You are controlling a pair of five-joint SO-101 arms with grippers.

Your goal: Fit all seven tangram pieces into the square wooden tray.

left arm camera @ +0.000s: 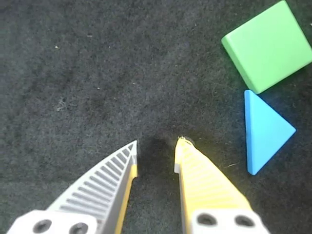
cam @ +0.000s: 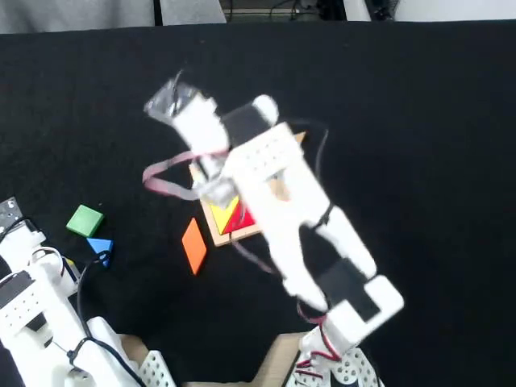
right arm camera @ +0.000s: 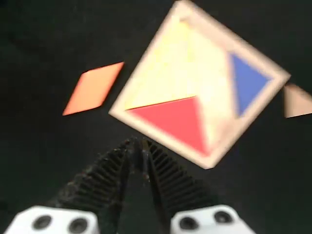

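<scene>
Nearest, at the left, the left tool (left arm camera: 156, 153) sits low over the table (left arm camera: 73, 73), its fingers a narrow gap apart and empty. Just beyond it lie one light-blue triangle (left arm camera: 265, 129) and one green square (left arm camera: 268, 46). Farther in, one orange parallelogram (right arm camera: 92, 87) lies just left of the tray (right arm camera: 247, 116). The right tool (right arm camera: 138, 146) hangs above the tray's near edge, pinched closed on nothing. Three pieces sit inside: one yellow piece (right arm camera: 170, 73), one red triangle (right arm camera: 175, 119) and one dark-blue triangle (right arm camera: 246, 85). One tan piece (right arm camera: 297, 100) lies outside by the far corner. Four are loose, so fetching comes next, probably the parallelogram: the right tool must open over it and close on it.
</scene>
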